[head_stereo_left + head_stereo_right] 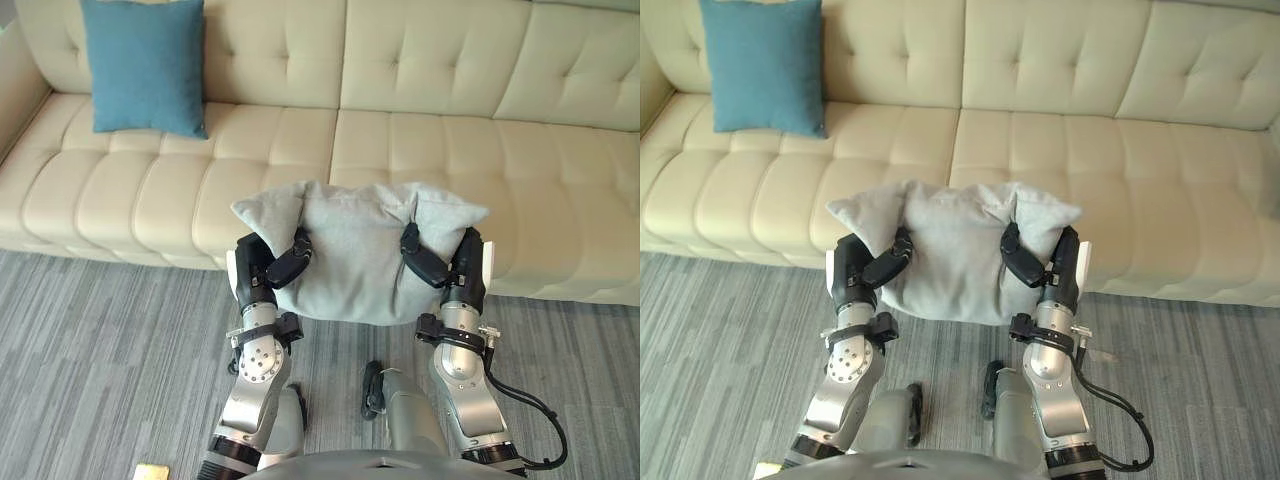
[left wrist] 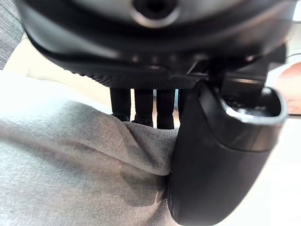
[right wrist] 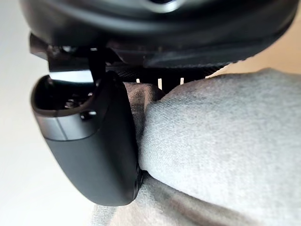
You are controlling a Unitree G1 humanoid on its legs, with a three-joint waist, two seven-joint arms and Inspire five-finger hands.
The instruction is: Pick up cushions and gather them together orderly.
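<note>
Hanging between left hand (image 1: 272,268) and right hand (image 1: 440,262), above carpet (image 1: 100,350), near sofa (image 1: 520,160) front edge: grey cushion (image 1: 355,265). Lying open beyond both hands: wide seat room. Leaning on backrest well beyond left hand, toward its outer side: blue cushion (image 1: 145,65). Showing pale grey woven cloth, soft, corners bunching above thumbs. Running long axis hand to hand. Clamping both hands on opposite cushion ends, thumbs pinching cloth against fingers.
</note>
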